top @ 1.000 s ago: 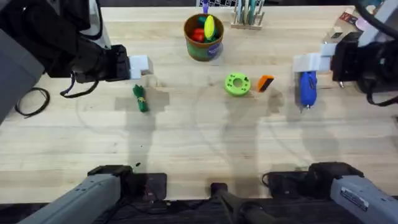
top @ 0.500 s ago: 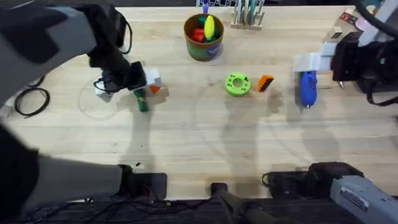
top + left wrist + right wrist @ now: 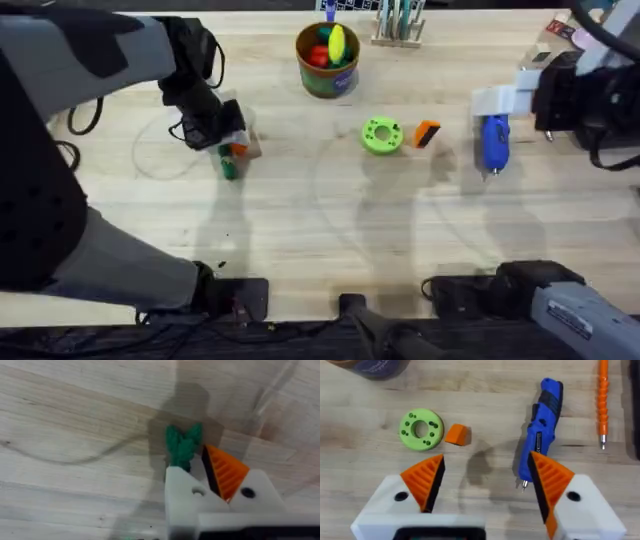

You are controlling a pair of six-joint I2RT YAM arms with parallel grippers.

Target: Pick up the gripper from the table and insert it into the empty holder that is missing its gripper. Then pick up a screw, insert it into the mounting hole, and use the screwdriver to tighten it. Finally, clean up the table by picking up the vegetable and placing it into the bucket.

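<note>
Two end effectors work a wooden worktop [image 3: 330,230]. At 10 o'clock, the left end effector [image 3: 232,140] hangs low over the dark-green vegetable [image 3: 228,166], which lies flat just at its tip; the wrist view shows only one orange ribbed pad [image 3: 226,471] beside a bare white holder [image 3: 182,497], nothing held between them. At 3 o'clock, the right end effector [image 3: 487,485] stands wide open and empty, the blue screwdriver [image 3: 494,142] lying just beside it. The small orange block [image 3: 427,133] rests beside a green disc [image 3: 380,135], the bucket [image 3: 327,60] at 12 o'clock.
</note>
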